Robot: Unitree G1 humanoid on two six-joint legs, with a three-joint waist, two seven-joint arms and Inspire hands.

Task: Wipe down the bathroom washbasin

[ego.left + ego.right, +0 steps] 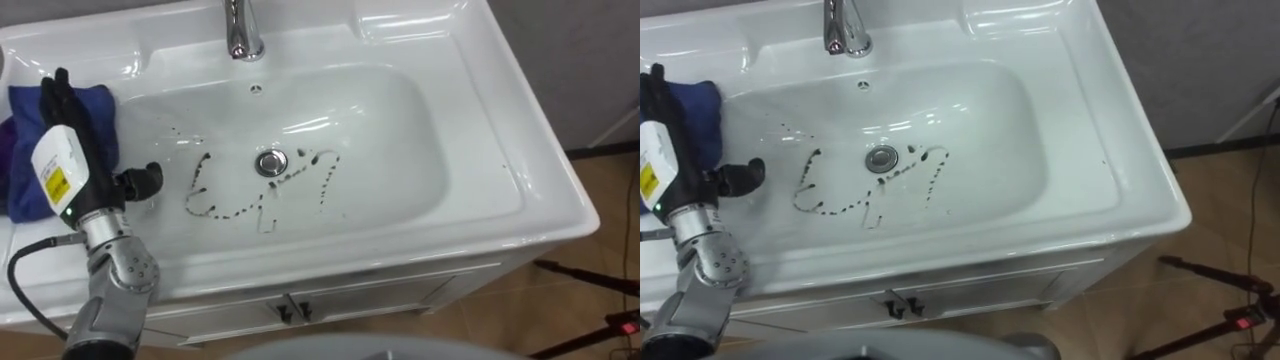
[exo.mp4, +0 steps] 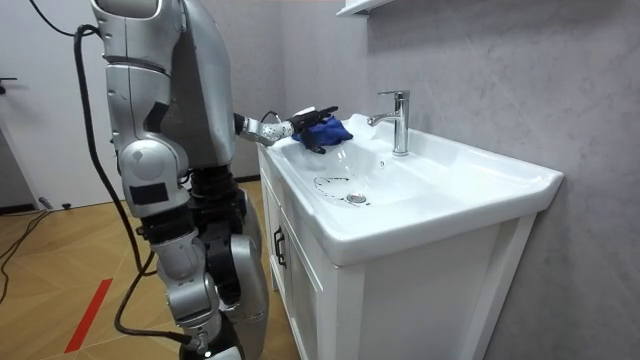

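Though open, left hand (image 1: pixel 84 128) on cloth (image 1: pixel 28 188).

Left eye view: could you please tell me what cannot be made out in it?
Cloth: left part cut off by the view's left edge, middle hidden under the left hand.
Tap: top cut off by the upper edge.
Dark marks in the basin: too small to tell what they are.
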